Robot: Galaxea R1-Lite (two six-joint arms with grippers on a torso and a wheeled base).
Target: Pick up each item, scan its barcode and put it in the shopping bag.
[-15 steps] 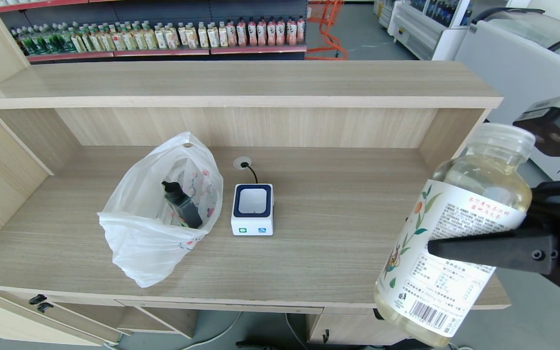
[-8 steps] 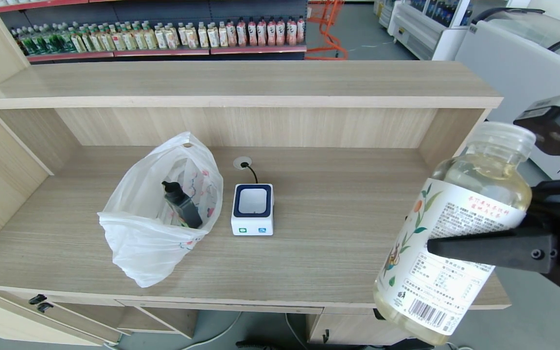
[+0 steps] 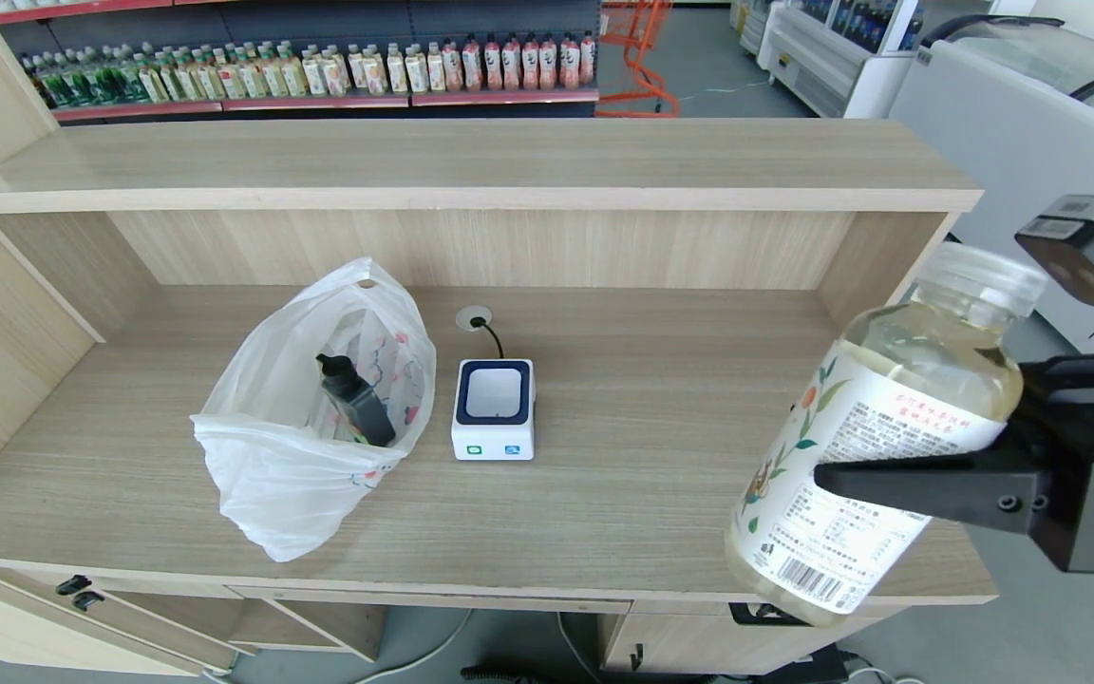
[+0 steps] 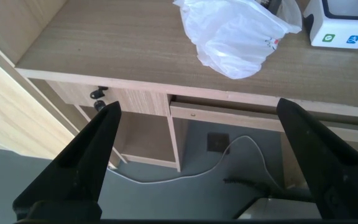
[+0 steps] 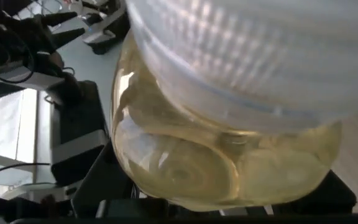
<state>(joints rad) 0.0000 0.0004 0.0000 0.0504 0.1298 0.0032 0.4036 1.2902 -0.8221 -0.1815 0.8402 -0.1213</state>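
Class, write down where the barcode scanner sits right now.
Head view: the scanner sits at the middle of the counter, just right of the shopping bag, well left of the held bottle.

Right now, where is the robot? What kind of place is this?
Most likely a shop's checkout. A barcode scanner and a shopping bag sit on a wooden counter, and shelves of drink bottles stand behind it. The right gripper holds a bottle.
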